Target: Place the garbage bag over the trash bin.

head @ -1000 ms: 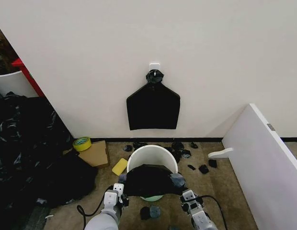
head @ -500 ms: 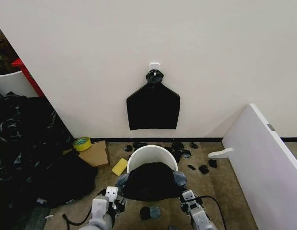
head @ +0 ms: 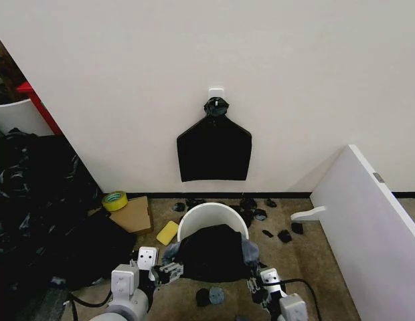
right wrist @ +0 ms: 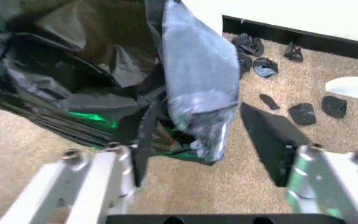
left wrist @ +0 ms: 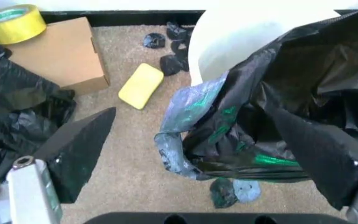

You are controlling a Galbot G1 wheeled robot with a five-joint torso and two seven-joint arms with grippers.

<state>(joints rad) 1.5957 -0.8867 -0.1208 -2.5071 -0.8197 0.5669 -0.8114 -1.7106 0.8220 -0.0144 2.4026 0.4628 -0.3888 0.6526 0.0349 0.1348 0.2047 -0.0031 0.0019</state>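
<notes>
The cream-white trash bin [head: 194, 215] stands on the carpet below the wall. The black garbage bag [head: 213, 253] is draped over its near side, the far rim still bare. My left gripper [head: 170, 271] sits just off the bag's left corner, and my right gripper [head: 254, 285] just off its right corner. In the left wrist view the left gripper [left wrist: 190, 114] is open, its fingers [left wrist: 79, 151] spread wide on either side of the bag's left corner. The right gripper [right wrist: 197, 109] is open too, with a hanging flap of the bag [right wrist: 195, 84] between its fingers [right wrist: 266, 135].
A flat black bag [head: 214, 150] hangs on a wall hook above the bin. Yellow tape [head: 114, 200], a cardboard box [head: 134, 215] and a yellow sponge [head: 167, 233] lie left of it. Black scraps [head: 284, 235] litter the right. A white panel [head: 368, 221] leans at right; black bags [head: 40, 214] heap at left.
Both arms have lifted up from the bag's corners, the left one rising more. The bag now hangs lower over the bin's near side.
</notes>
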